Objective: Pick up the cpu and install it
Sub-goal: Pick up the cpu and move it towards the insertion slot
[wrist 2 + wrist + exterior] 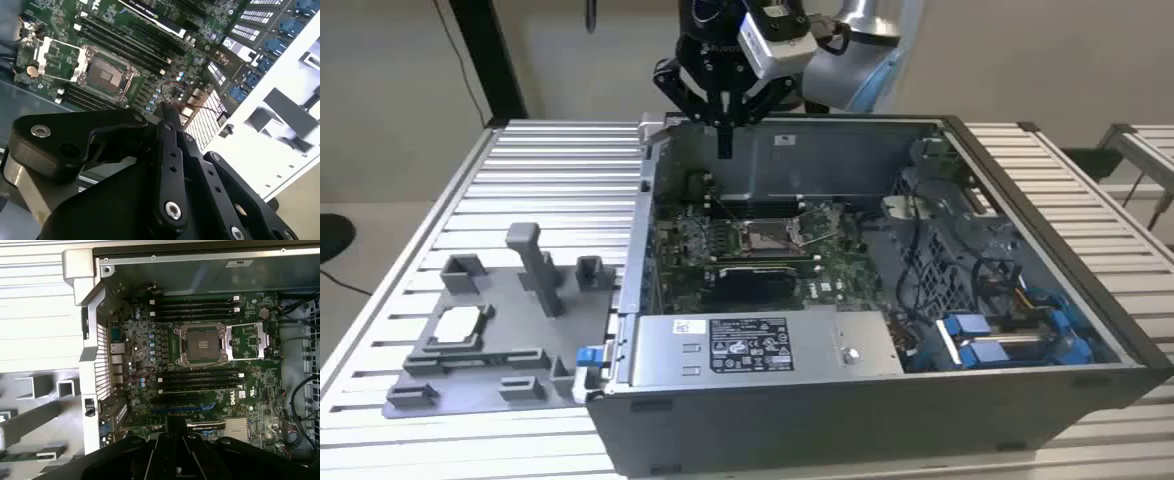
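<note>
Lying flat in its seat on the grey fixture tray (480, 385), the cpu (458, 325) is showing you its pale silver-white top, well apart from the gripper and with nothing touching it. The tray's grey posts and blocks are standing around the chip (the tallest post (534, 265) is rising just beside it, on the side toward the case).

The tray is resting on the slatted aluminium table (547, 180), to the exterior view's left of the open computer case (854, 410). Inside the case the green motherboard (720, 245) is lying flat. In both wrist views you are seeing its socket (202, 344) with the metal frame swung aside and the contact field lying exposed. A silver power supply (761, 345) is sitting along the case's near wall, and blue connectors (1001, 335) are bunching toward the exterior view's right.

Around the table you are getting a pale wall (1027, 50), a light floor (380, 250) and the edge of a second slatted table (1141, 150).

The arm (854, 45) is reaching in from behind the case. The gripper (724, 148) is hanging over the case's far edge, toward the exterior view's left, and pointing down at the motherboard. Its jaws are pressing together tip to tip, gripping nothing and touching nothing.
</note>
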You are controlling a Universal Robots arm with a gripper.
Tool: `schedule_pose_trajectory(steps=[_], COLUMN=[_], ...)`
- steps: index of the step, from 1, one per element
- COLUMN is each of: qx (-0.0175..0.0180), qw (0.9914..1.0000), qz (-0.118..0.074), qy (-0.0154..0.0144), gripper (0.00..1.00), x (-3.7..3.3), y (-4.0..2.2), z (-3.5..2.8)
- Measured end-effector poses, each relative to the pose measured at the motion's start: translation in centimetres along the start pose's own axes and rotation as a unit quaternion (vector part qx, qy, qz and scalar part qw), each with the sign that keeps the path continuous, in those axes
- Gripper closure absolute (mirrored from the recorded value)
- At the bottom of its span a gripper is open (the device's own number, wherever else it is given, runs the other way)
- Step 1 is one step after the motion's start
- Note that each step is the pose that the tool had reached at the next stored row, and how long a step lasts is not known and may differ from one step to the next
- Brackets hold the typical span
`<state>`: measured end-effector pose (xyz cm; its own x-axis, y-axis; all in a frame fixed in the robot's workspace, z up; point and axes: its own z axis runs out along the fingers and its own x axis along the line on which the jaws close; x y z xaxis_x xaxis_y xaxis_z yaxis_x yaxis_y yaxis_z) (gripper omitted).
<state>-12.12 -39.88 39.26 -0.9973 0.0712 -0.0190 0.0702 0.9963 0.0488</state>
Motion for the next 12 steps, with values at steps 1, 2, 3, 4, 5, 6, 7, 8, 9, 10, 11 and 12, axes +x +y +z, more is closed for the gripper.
schedule_pose_trajectory(steps=[1, 2, 3, 4, 5, 6, 7, 8, 9, 10, 11, 12], qx=[0.0, 0.0, 0.0, 0.0, 0.0, 0.0, 0.0, 0.0, 0.0, 0.0, 0.0, 0.0001], qw=[1.0, 1.0, 1.0, 1.0, 1.0, 1.0, 1.0, 1.0, 1.0, 1.0, 1.0, 1.0], qz=[0.0, 0.0, 0.0, 0.0, 0.0, 0.0, 0.0, 0.0, 0.0, 0.0, 0.0, 0.0], qy=[0.0, 0.0, 0.0, 0.0, 0.0, 0.0, 0.0, 0.0, 0.0, 0.0, 0.0, 0.0], gripper=[1.0, 1.0, 1.0, 1.0, 1.0, 1.0, 1.0, 1.0, 1.0, 1.0, 1.0, 1.0], x=[0.0, 0.0, 0.0, 0.0, 0.0, 0.0, 0.0, 0.0, 0.0, 0.01, 0.02, 0.03], y=[0.0, 0.0, 0.0, 0.0, 0.0, 0.0, 0.0, 0.0, 0.0, 0.0, 0.0, 0.0], z=[0.0, 0.0, 0.0, 0.0, 0.0, 0.0, 0.0, 0.0, 0.0, 0.0, 0.0, -0.01])
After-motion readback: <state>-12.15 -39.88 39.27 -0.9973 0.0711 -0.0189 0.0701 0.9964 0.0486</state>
